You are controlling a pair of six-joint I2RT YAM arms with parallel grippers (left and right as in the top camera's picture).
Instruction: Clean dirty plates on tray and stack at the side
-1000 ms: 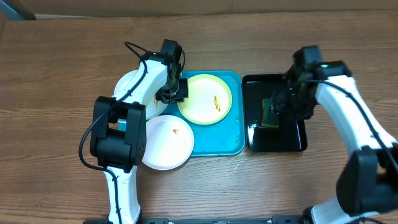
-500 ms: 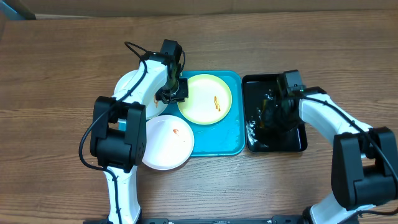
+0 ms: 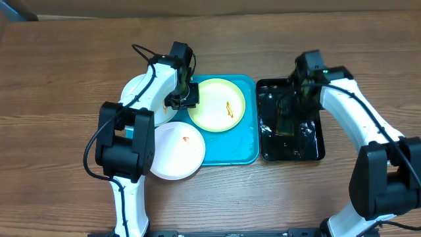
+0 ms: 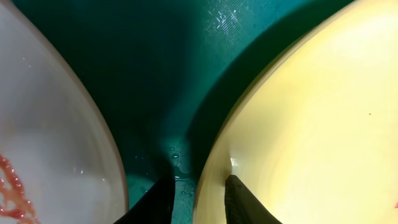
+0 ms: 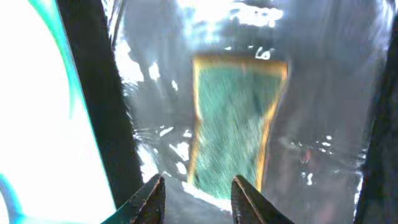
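3 plates [image 3: 217, 104], 2 trays [image 3: 238, 149], 1 sponge [image 5: 233, 124]

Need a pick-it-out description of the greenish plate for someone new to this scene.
Find the turquoise tray mid-table, left of the black tray. The plate lying in its upper half is pale lime; the two white plates sit further left.

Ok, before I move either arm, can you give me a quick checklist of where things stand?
1. Grip on sponge: not ok; it lies in the black tray, right fingers open over it.
2. Rim of green plate between left fingers: ok.
3. That grip clamped: not ok.
4. Clean green plate: not ok, smear shows.
5. Clean front white plate: not ok, its smear shows.
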